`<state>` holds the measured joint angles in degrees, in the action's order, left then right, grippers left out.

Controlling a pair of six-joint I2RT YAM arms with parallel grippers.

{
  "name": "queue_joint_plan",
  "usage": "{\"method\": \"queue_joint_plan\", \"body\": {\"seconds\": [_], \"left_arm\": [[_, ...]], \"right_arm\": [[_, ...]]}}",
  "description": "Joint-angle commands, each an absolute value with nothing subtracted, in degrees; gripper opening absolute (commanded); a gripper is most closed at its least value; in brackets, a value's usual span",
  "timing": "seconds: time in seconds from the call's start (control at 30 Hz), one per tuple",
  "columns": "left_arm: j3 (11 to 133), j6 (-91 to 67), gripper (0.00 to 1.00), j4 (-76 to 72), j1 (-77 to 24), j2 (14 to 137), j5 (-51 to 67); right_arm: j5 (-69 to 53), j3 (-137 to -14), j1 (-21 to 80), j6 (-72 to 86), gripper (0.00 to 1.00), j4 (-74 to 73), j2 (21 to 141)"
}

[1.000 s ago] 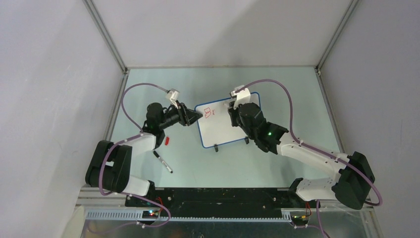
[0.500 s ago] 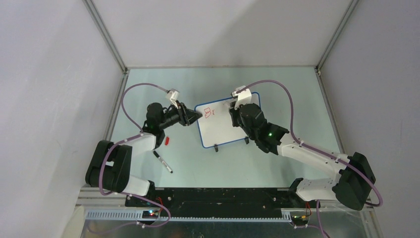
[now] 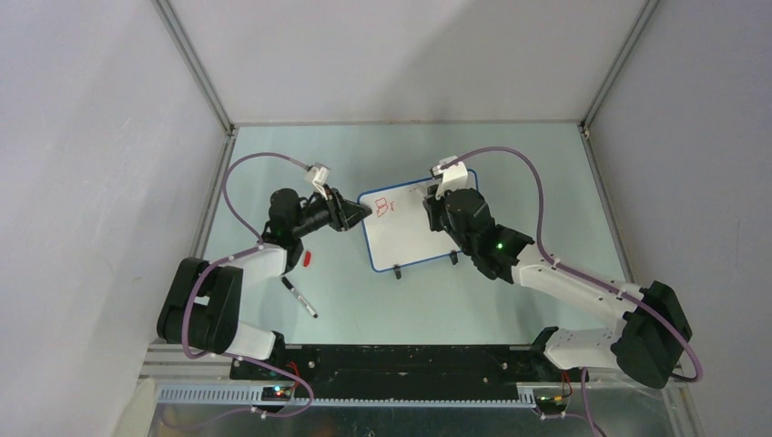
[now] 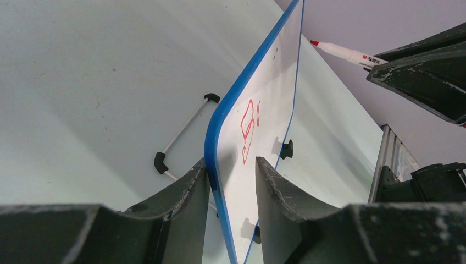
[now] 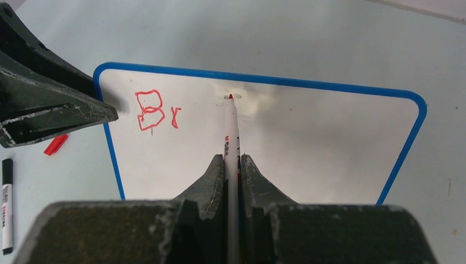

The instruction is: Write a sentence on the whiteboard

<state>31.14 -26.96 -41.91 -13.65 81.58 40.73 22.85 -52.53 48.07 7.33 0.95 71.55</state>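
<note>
The whiteboard (image 3: 410,238) stands tilted mid-table on black clip feet (image 3: 397,271). Only red "Br" (image 3: 386,208) of the sentence shows, at its top left, also in the right wrist view (image 5: 156,113) and the left wrist view (image 4: 249,129). My left gripper (image 3: 366,211) is closing on the board's blue left rim (image 4: 211,137), one finger on each side. My right gripper (image 3: 431,200) is shut on a red marker (image 5: 229,126). The marker's tip (image 5: 231,97) is at the board's upper middle, to the right of "Br".
A black marker (image 3: 299,298) lies on the table near my left arm, and a red cap (image 3: 309,259) lies beside it. Grey enclosure walls stand at the left, right and back. The board's wire stand (image 4: 181,129) shows behind it.
My right gripper has shifted a little to the right and farther back with the marker. The writing is the same. The left gripper and the board have not moved.
</note>
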Motion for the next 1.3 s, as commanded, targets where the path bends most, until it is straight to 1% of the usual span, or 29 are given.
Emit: {"method": "queue_joint_plan", "body": {"seconds": [0.0, 0.37, 0.53, 0.87, 0.97, 1.07, 1.27], "left_arm": [[32.4, -27.3, 0.41, -44.2, -13.6, 80.7, 41.1], [32.3, -27.4, 0.40, -44.3, -13.7, 80.6, 41.0], [32.3, -27.4, 0.39, -44.3, -13.6, 80.7, 40.9], [32.2, -27.4, 0.30, -44.5, -13.7, 80.5, 40.7], [32.2, -27.4, 0.25, -44.4, -13.7, 80.3, 40.6], [32.2, -27.4, 0.23, -44.3, -13.6, 80.3, 40.6], [32.2, -27.5, 0.22, -44.2, -13.7, 80.4, 40.3]], "right_arm": [[20.6, -51.6, 47.7, 8.1, 0.00, 4.4, 69.8], [15.7, -51.4, 46.0, 10.5, 0.00, 5.9, 69.3], [15.4, -51.8, 45.5, 10.6, 0.00, 3.9, 68.7], [14.6, -52.9, 45.6, 9.7, 0.00, 2.5, 69.9], [14.3, -53.6, 45.8, 9.5, 0.00, 1.7, 70.7], [14.0, -54.4, 46.3, 9.1, 0.00, 1.2, 71.9], [13.7, -55.4, 47.6, 7.9, 0.00, 0.8, 73.7]]}}
